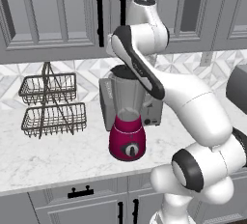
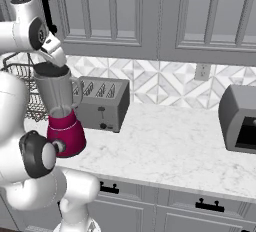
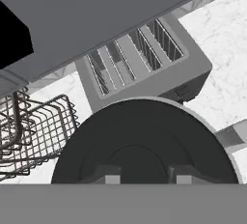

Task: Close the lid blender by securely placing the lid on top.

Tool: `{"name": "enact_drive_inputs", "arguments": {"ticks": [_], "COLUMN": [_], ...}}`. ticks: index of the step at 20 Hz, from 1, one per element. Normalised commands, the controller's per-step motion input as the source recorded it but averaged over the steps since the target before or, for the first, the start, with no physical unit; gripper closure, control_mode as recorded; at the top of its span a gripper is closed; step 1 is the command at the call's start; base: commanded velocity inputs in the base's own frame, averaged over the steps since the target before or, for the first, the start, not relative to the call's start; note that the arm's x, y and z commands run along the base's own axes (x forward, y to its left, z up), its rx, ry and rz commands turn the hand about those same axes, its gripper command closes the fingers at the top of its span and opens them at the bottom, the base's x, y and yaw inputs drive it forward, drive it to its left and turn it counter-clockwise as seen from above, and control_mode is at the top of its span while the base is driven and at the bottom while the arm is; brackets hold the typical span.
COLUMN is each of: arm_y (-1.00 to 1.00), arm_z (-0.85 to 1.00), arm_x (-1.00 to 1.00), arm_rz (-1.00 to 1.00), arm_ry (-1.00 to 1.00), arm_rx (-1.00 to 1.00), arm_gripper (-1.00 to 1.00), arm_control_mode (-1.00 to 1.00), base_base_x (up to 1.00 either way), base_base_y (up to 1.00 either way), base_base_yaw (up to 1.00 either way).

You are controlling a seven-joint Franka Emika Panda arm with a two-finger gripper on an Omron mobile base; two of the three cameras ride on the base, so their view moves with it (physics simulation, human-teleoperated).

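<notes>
Already the dark lid (image 3: 144,141) is seen on the blender (image 1: 127,121), pinched by the gripper (image 3: 144,177); letting go is left.

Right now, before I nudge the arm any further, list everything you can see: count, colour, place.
blender: one, magenta base, clear greyish jar, front of counter.
lid: one, dark grey, atop the jar, right under the hand.
toaster: one, grey, four slots, behind the blender.
wire basket rack: one, dark, two tiers, left of the blender.
grey appliance: one, far right of counter.
wall outlet: one, on the backsplash.
upper cabinets: grey, above the counter.
end effector: one, dark tips at the lid; open or shut unclear.
</notes>
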Motion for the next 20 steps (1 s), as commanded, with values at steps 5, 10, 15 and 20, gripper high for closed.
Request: {"name": "enact_drive_inputs", "arguments": {"ticks": [5,10,15,20], "arm_y": [0.16,0.13,0.01,0.00], "arm_z": [-0.02,-0.22,-0.40,-0.28], "arm_x": [0.02,0.00,0.00,0.00], "arm_rz": [0.12,0.09,0.05,0.00], "arm_ry": [-0.26,-0.29,-0.19,-0.04], "arm_rx": [-0.13,-0.15,-0.03,0.03], "arm_gripper": [1.00,1.00,1.00,1.00], "arm_control_mode": [-1.00,-1.00,-1.00,-1.00], "base_base_x": [0.00,0.00,0.00,0.00], "base_base_y": [0.00,0.00,0.00,0.00], "base_base_yaw": [0.00,0.00,0.00,0.00]}}
